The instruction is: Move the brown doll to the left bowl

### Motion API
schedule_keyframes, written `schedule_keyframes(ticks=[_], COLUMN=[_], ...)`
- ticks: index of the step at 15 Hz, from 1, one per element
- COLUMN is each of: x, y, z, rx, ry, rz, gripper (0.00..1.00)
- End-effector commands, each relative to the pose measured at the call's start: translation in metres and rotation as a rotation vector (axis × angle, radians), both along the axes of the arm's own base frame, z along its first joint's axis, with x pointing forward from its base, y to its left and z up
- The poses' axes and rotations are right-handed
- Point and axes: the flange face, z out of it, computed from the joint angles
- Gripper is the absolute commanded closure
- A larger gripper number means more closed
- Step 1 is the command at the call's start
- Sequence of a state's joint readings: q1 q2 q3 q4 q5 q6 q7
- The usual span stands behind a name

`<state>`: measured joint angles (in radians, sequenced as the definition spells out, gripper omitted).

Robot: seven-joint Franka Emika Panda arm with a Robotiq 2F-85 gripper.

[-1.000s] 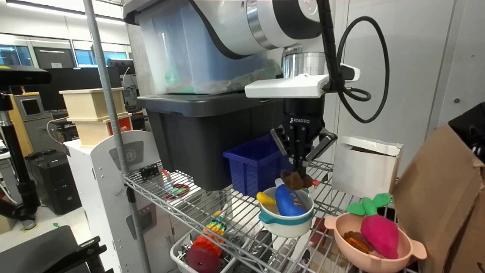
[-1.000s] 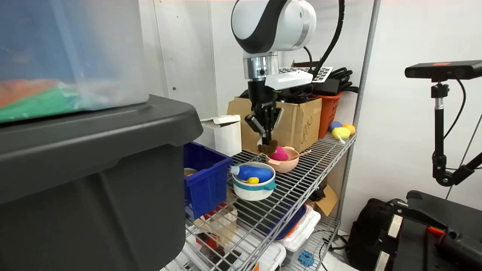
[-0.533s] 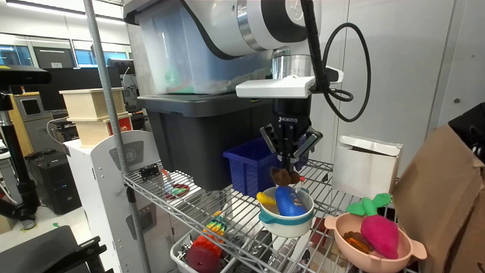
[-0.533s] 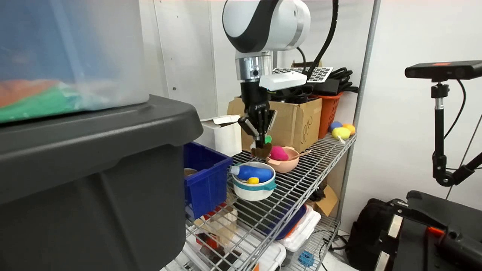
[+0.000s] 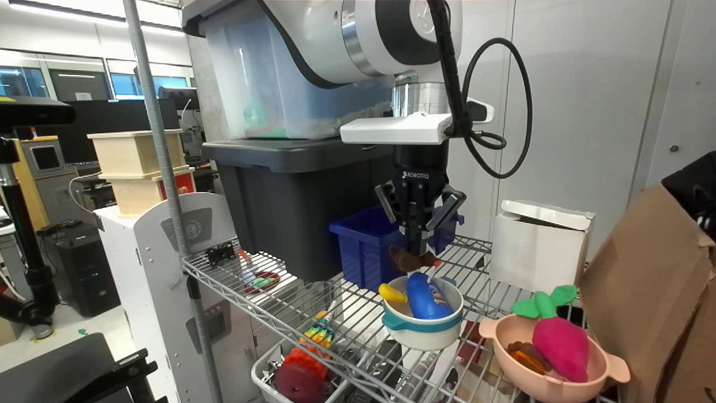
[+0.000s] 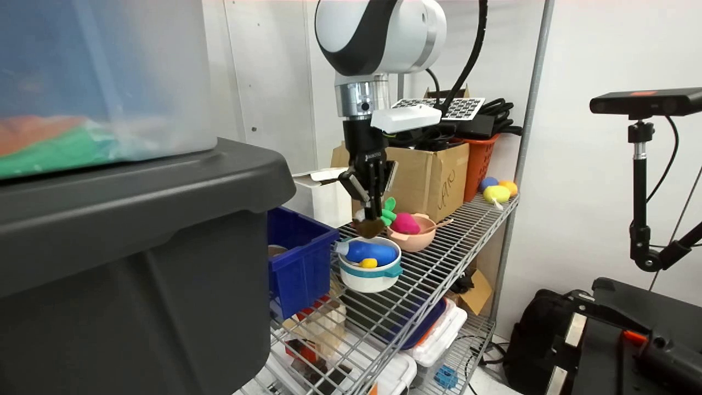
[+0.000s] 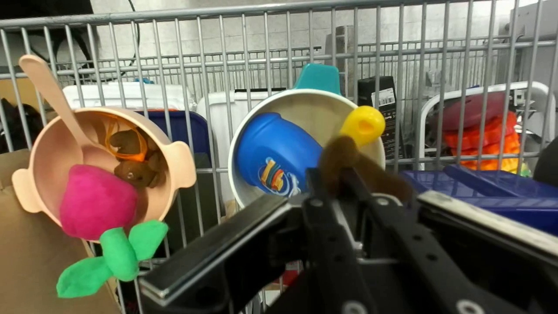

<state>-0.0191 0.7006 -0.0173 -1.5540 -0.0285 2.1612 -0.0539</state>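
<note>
The brown doll (image 5: 407,261) is held in my gripper (image 5: 415,252), whose fingers are shut on it. In both exterior views, the doll hangs just above the far rim of the left bowl (image 5: 422,338). It also shows above that bowl in an exterior view (image 6: 368,228). The left bowl is white with a teal band and handles. It holds a blue bottle (image 7: 274,152) and a yellow piece (image 7: 364,124). In the wrist view, the doll (image 7: 379,176) is blurred at my fingertips and overlaps the bowl's right side.
A pink bowl (image 7: 183,168) with a magenta toy (image 7: 98,203), another brown toy and a spoon stands beside the left bowl on the wire shelf. A dark blue bin (image 5: 363,254) stands on the opposite side. A white box (image 5: 537,254) and a cardboard box (image 6: 422,170) stand behind.
My gripper has carried the doll away from the pink bowl's side toward the dark blue bin. It moves left in both exterior views and slightly lower in one. The bowls have not moved.
</note>
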Motion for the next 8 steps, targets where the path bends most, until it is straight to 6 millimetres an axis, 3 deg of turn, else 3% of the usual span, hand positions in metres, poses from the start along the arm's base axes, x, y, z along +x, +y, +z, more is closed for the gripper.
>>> schedule_keyframes(ticks=[1, 8], x=[0.0009, 0.0011], y=[-0.0021, -0.0082], z=[0.0082, 0.0124], rx=[0.017, 0.006], ry=[0.008, -0.004], rz=[-0.027, -0.053], gripper=[0.53, 0.02])
